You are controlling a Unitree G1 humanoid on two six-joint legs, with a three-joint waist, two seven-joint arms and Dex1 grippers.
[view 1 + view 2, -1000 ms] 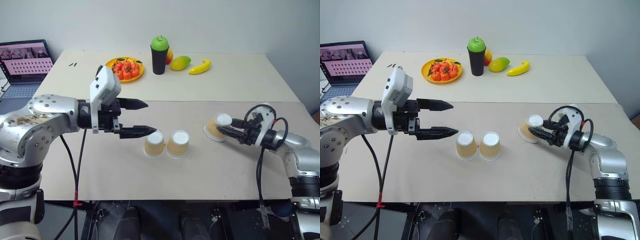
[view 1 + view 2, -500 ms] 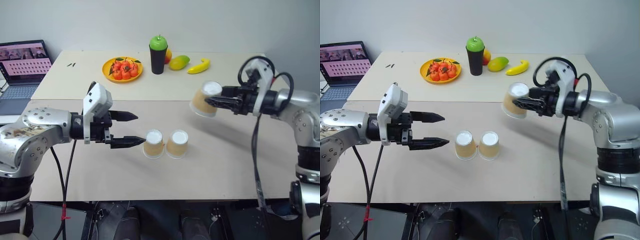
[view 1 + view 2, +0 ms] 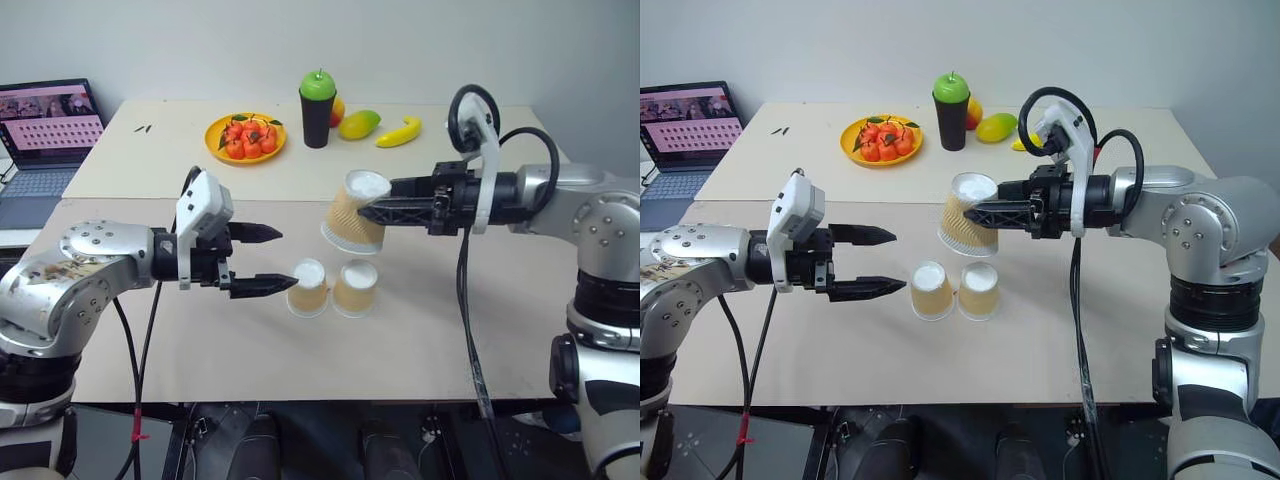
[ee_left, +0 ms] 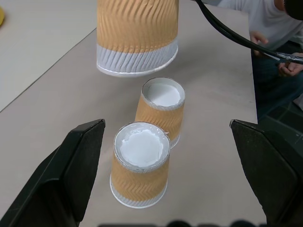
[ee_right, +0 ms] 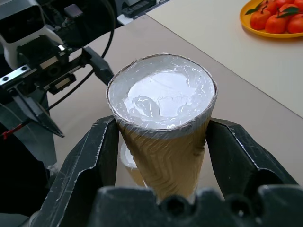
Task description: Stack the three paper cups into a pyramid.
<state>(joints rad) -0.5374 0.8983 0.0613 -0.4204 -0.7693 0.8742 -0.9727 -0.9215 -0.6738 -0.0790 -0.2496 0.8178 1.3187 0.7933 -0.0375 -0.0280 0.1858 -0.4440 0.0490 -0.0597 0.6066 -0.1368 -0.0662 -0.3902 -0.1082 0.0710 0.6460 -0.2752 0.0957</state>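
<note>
The right gripper (image 3: 978, 214) was clamped on an inverted paper cup (image 3: 966, 215), just above the two standing cups (image 3: 954, 290). Centring it over their touching bases seemed wise; the left gripper (image 3: 890, 262) stood wide beside them.

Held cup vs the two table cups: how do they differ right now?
The held cup hangs in the air, tilted, clamped in the right gripper; the two table cups stand upside down on the table, side by side, ungripped. The left gripper is open beside them. All three are tan, ribbed and white-based.
</note>
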